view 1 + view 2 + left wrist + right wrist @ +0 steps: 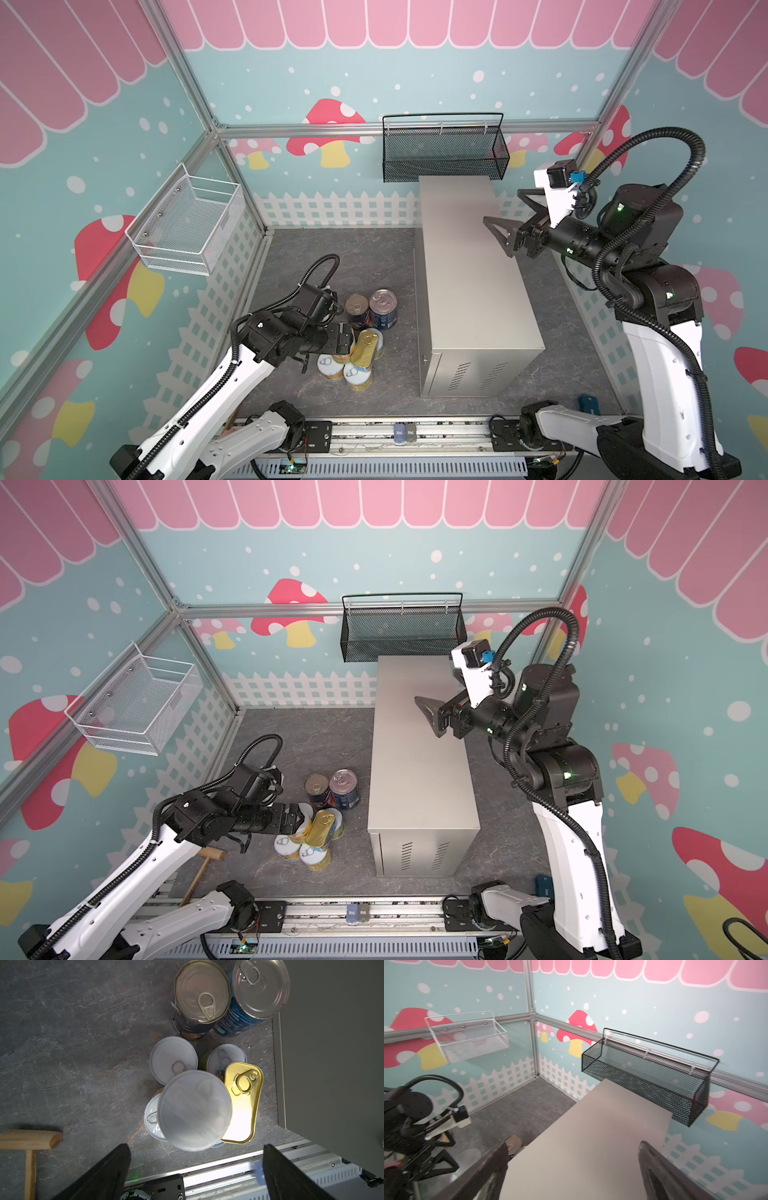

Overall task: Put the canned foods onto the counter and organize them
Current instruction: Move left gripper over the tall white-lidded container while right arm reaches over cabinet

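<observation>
Cans grouped on the grey slate-patterned table (365, 257), just left of the beige-grey metal cabinet (469, 270), beside its near half.

Two tall dark-blue cans (383, 303) stand upright and touching at the far side of the group; one lid dull bronze, one bright silver. Short yellow-labelled cans (330, 366) are packed on the near side of them, white pull-tab lids up.

Left wrist view: one short can, the raised can (195, 1109), sits a level higher than the rest, on top of its neighbours. A fifth white lid shows only as a sliver beneath it. Flat gold tin (243, 1101) lies across the short cans on the cabinet side, pull tab up, just beside the raised can.

Left gripper (196, 1146) hangs over the group, pointing down. Fingers (104, 1172) spread wide, grasping nothing. The raised can's lid lies between and beyond them in the wrist view; whether they touch it, cannot tell.

Right gripper (503, 205) is held above the cabinet top, toward its far half, well apart from the cans. Fingers (477, 1178) released and wide, nothing between them, cabinet top below.

Wooden mallet (212, 854) lies flat on the table, left and near of the cans.

Black mesh basket (444, 153) hangs on the far wall over the cabinet's far end. White wire basket (187, 224) hangs on the left wall.
</observation>
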Controlling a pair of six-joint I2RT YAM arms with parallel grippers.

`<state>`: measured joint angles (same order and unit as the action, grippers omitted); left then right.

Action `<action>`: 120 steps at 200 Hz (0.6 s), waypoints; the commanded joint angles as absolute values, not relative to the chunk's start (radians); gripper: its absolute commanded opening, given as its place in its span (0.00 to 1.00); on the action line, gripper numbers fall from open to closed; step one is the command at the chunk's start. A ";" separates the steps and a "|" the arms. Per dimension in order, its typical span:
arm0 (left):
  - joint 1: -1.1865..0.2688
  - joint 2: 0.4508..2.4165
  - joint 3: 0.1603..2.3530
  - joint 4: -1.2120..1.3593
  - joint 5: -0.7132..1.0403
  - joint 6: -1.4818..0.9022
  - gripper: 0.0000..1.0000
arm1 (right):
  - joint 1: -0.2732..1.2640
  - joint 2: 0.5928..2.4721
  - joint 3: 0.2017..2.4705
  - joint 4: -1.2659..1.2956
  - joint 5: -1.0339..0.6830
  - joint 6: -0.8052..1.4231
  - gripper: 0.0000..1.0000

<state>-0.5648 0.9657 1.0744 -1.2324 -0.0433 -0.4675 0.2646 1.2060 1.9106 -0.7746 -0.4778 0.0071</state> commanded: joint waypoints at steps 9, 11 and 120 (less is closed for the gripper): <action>-0.605 0.992 1.071 -1.250 -0.126 -0.538 1.00 | 0.316 1.196 1.868 -0.842 -0.567 -0.032 0.98; -0.610 0.995 1.072 -1.250 -0.131 -0.540 1.00 | 0.319 1.194 1.864 -0.843 -0.568 -0.034 0.98; -0.676 1.095 1.019 -1.155 -0.191 -0.624 1.00 | 0.572 1.178 1.756 -0.847 -0.526 -0.101 0.99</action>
<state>-0.6682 1.0756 1.0443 -1.1934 -0.1875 -0.5816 0.4805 1.1507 1.7149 -0.8093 -0.5537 -0.0540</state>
